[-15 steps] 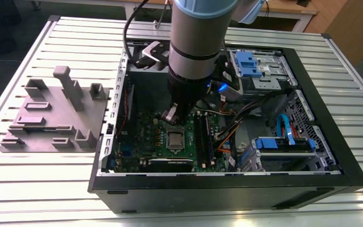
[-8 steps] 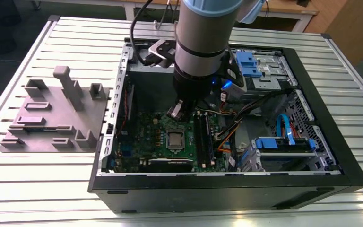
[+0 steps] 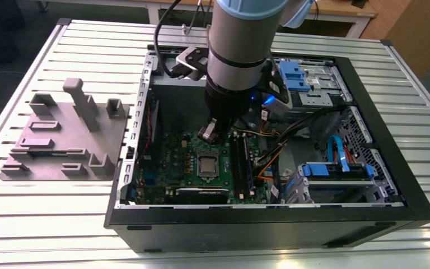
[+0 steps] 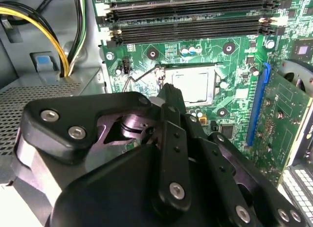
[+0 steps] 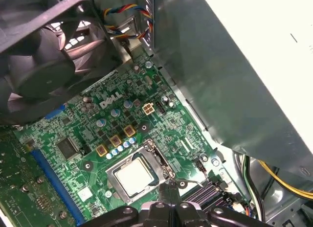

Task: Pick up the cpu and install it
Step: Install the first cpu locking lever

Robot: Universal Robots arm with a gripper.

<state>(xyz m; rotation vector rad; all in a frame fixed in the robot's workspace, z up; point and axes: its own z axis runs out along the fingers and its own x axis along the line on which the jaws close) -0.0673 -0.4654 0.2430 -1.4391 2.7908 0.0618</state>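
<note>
The cpu (image 3: pixel 208 165) lies flat in the socket on the green motherboard (image 3: pixel 176 168) inside the open computer case; its silvery-grey top faces up. In both wrist views the cpu (image 4: pixel 193 85) (image 5: pixel 134 176) sits inside the silver socket frame (image 5: pixel 155 157). My gripper (image 3: pixel 208 133) hangs just above the board, at the socket's edge beside the thin wire lever (image 5: pixel 188 182). Its dark fingers (image 4: pixel 168 97) stand close together with nothing seen between them. The fingertips (image 5: pixel 164 189) hold still beside the socket.
The black case wall (image 3: pixel 275 216) surrounds the board. Memory slots (image 4: pixel 190 21) run beside the socket, with a blue slot (image 4: pixel 258 107) and an expansion card (image 4: pixel 283 119) nearby. Yellow cables (image 4: pixel 44 29) and a fan (image 5: pixel 44 56) are close. A grey fixture (image 3: pixel 65 134) stands on the table.
</note>
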